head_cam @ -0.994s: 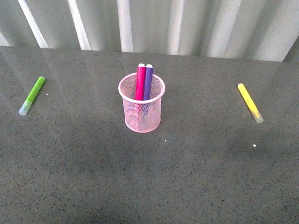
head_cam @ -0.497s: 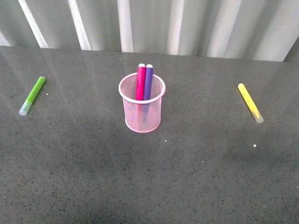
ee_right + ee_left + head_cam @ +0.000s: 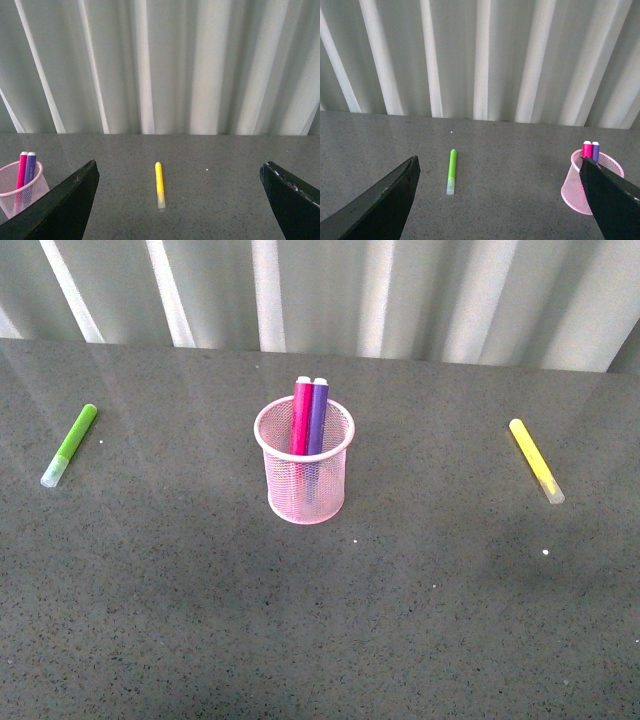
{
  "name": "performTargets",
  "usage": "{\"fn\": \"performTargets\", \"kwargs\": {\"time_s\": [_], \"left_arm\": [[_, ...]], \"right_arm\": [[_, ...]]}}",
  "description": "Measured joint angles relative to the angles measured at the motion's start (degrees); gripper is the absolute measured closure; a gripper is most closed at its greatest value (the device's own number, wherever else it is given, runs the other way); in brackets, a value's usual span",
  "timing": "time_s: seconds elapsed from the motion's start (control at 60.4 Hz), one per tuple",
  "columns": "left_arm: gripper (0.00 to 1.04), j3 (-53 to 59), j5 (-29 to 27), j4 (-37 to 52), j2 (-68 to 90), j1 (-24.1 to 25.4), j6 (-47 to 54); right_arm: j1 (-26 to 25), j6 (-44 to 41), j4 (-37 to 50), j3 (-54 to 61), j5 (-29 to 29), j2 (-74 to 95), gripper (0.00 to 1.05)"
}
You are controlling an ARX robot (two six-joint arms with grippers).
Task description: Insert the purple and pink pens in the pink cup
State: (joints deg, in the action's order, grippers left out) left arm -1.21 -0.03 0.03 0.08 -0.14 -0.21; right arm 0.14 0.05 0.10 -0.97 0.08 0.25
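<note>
Both grippers, left gripper (image 3: 500, 200) and right gripper (image 3: 180, 200), hang with jaws spread wide, holding nothing. Farther out, the pink cup (image 3: 306, 480) stands mid-table, pink pen (image 3: 300, 418) and purple pen (image 3: 317, 418) upright inside, touching.

Even soft light, sharp pics

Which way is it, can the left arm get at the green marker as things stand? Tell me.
Probably yes. The green marker lies alone on the bare table, well apart from the pink cup. In the left wrist view it sits ahead between the wide-open fingers of the left gripper, with nothing in the way.
</note>
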Motion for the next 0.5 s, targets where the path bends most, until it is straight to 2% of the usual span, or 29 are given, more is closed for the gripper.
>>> {"fn": "performTargets", "kwargs": {"time_s": [0.497], "left_arm": [[0.07,0.0,0.0,0.0,0.0,0.0,0.0]], "right_arm": [[0.0,0.0,0.0,0.0,0.0,0.0,0.07]]}}
